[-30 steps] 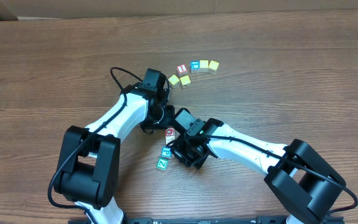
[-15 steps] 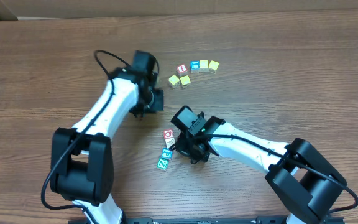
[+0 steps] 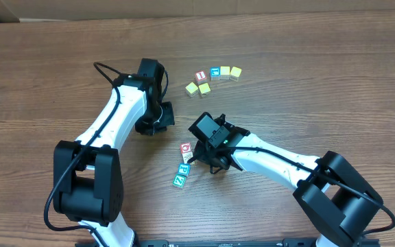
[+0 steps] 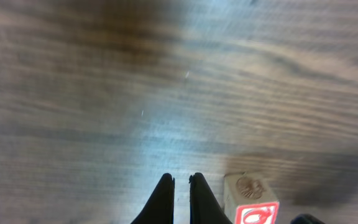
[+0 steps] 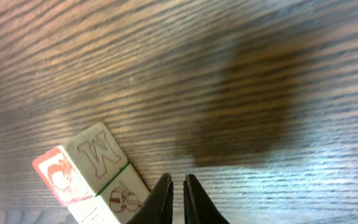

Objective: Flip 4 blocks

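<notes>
Revealing M-faced block [image 5: 98, 155] only at right wrist | left pincer [image 4: 180, 180], right pincer [image 5: 176, 182] pressed together

Ten small cubes are counted on one wooden table [image 3: 334, 62]. Four lie in the lower cluster: one red-faced cube [image 3: 186, 147], one whitish cube [image 3: 188, 157], one blue cube [image 3: 183, 168] and one green cube [image 3: 179, 180]. Six are found in the upper group: four yellow cubes [image 3: 191, 88] [image 3: 204, 88] [image 3: 225, 71] [image 3: 235, 71] (two at each end), one red cube marked "1" [image 3: 200, 76] and one further blue cube [image 3: 215, 72]. By colour, four yellow, two red, two blue, one green and one whitish are tallied. Two arms are seen, the left arm [image 3: 118, 116] and the right arm [image 3: 266, 156]. One gripper is carried by each, so two are counted: the left gripper [image 4: 181, 180] and the right gripper [image 5: 177, 180], with two fingers apiece.
</notes>
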